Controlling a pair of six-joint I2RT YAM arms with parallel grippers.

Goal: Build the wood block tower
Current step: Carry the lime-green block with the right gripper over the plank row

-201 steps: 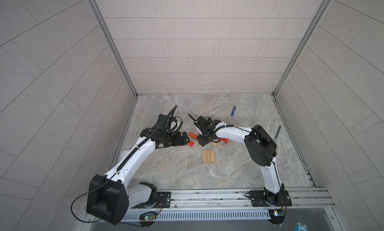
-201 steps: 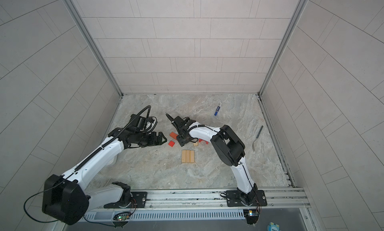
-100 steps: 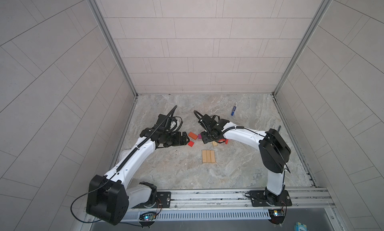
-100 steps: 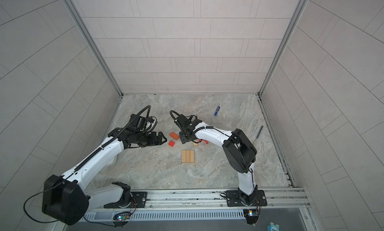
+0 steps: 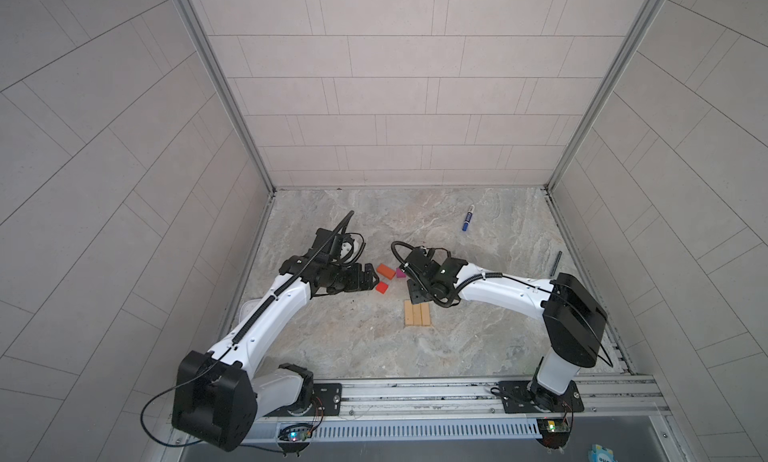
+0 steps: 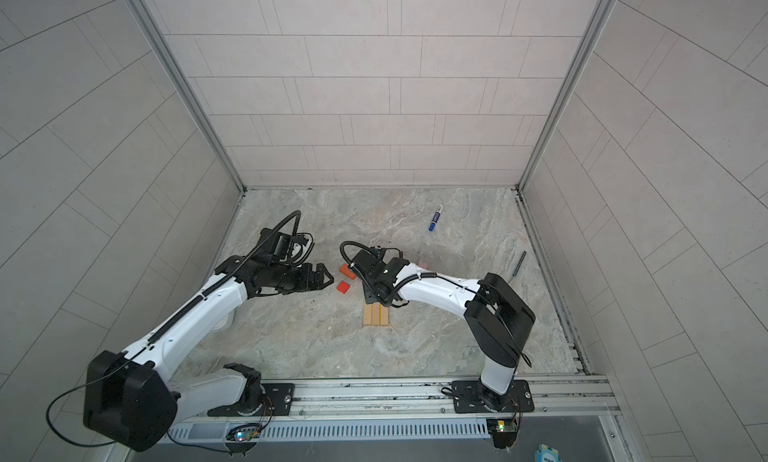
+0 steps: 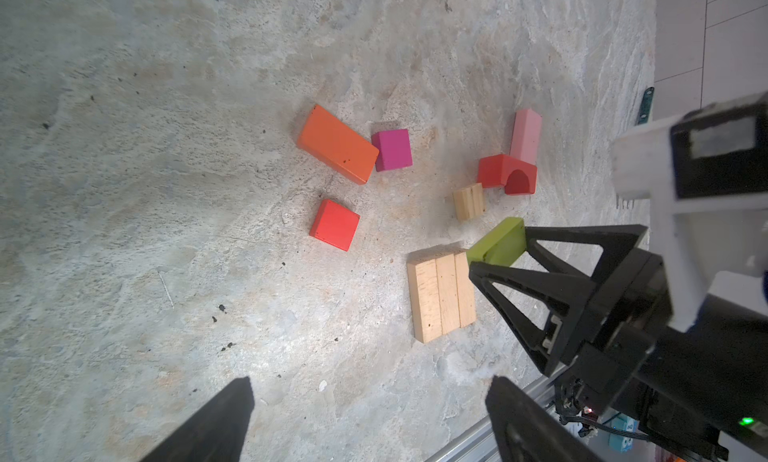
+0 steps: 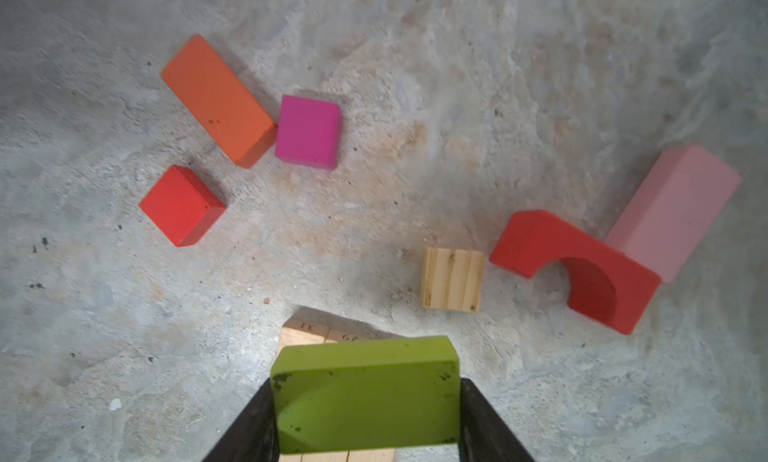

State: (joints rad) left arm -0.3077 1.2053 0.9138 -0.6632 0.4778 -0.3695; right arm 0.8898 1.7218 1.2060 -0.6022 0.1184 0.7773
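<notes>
Three tan planks [image 7: 441,293] lie side by side on the bench [image 7: 166,148]. My right end effector [image 7: 500,250] grips the green brick [image 8: 365,393] over their end. Left end effector [image 7: 370,387] spread wide, empty, near the red cube [image 7: 334,225].

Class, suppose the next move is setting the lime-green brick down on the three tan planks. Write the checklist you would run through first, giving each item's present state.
1. Grip: right gripper shut on the lime-green wooden brick, fingers on its ends: ok.
2. Base: three plain tan wooden planks lie flat, side by side, flush: ok.
3. Brick centred over planks: not ok; it hangs over one end.
4. Gap between brick and planks: cannot tell.
5. Left gripper open, empty, apart from planks: ok.
6. Nearest loose block, small tan wooden cube, apart from planks: ok.
</notes>
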